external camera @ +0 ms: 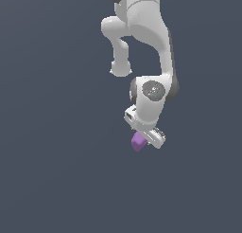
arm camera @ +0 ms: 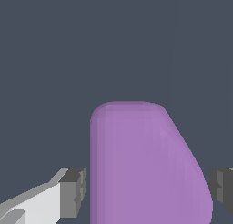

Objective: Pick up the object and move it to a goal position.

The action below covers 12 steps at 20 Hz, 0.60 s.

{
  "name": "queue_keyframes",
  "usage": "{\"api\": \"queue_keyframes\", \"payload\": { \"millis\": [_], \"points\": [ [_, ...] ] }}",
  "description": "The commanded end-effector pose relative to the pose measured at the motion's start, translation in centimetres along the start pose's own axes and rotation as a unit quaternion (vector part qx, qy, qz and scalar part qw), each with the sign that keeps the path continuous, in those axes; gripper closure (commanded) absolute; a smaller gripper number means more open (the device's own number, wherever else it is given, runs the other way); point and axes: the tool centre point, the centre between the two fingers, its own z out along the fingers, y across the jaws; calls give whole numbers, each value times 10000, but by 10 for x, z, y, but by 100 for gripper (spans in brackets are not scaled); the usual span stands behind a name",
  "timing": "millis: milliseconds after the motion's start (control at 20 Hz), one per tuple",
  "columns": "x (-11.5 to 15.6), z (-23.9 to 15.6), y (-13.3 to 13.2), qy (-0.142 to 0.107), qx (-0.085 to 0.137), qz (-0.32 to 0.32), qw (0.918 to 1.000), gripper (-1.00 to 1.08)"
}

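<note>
The object is a small matte purple lump, rounded and tapered on one side. In the exterior view it sticks out below the white gripper at the end of the bent arm, toward the exterior view's left. The wrist view shows the object large and close between the two dark finger pads, which stand right at its sides. The gripper is open around the object. The lump's lower part is cut off by the frame edge.
A plain dark grey surface fills the background all around. The white arm links rise above the gripper. No goal marker shows.
</note>
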Motion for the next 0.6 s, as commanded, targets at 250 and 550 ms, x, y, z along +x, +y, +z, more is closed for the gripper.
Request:
{"api": "queue_keyframes", "payload": {
  "millis": [250, 550],
  "points": [
    [1, 6, -1, 4, 6, 2, 10000, 108],
    [1, 6, -1, 4, 6, 2, 10000, 108]
  ]
}}
